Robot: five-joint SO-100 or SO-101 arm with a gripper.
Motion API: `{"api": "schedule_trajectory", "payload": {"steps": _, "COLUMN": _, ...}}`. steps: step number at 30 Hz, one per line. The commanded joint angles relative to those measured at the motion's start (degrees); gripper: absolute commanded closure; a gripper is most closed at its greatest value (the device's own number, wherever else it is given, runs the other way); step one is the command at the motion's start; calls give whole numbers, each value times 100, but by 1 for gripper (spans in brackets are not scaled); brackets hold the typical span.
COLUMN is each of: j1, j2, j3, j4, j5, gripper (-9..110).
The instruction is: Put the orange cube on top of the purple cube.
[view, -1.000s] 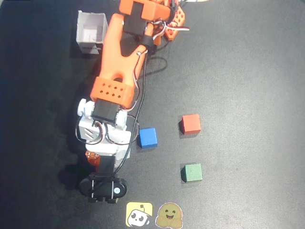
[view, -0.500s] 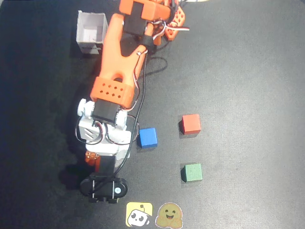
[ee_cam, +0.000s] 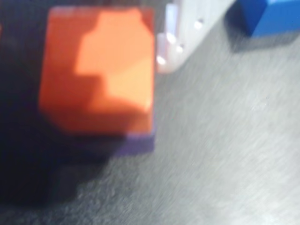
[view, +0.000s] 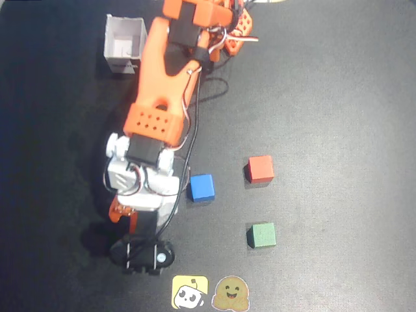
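Orange cube (ee_cam: 98,70) is sitting on top of the purple cube (ee_cam: 138,143) right under my wrist camera, only a violet sliver showing along its lower edge, and my fingers are partly spread. Farther out on the dark desk (view: 338,97), the overhead view is showing a blue cube (view: 201,187), an orange-red cube (view: 260,169) and a green cube (view: 262,235), all well apart.

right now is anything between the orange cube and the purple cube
Nothing visible. In the wrist view the orange cube already covers the purple cube, only a purple sliver showing below it. The blue cube sits well off to the side.
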Motion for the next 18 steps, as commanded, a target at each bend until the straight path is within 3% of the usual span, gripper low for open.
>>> {"api": "schedule_trajectory", "payload": {"steps": 1, "j1": -79, "j2": 1081, "j3": 343, "j4": -88, "j5": -88, "gripper": 75}}
{"api": "schedule_trajectory", "payload": {"steps": 5, "j1": -158, "j2": 2443, "j3": 1582, "j4": -448, "j5": -132, "gripper": 75}}
{"api": "schedule_trajectory", "payload": {"steps": 8, "j1": -237, "j2": 3428, "j3": 2742, "j4": -1037, "j5": -439, "gripper": 90}}
{"api": "schedule_trajectory", "payload": {"steps": 10, "j1": -343, "j2": 3990, "j3": 3498, "j4": -1397, "j5": -422, "gripper": 94}}
{"api": "schedule_trajectory", "payload": {"steps": 18, "j1": -984, "j2": 6504, "j3": 6381, "j4": -2268, "j5": 316, "gripper": 98}}
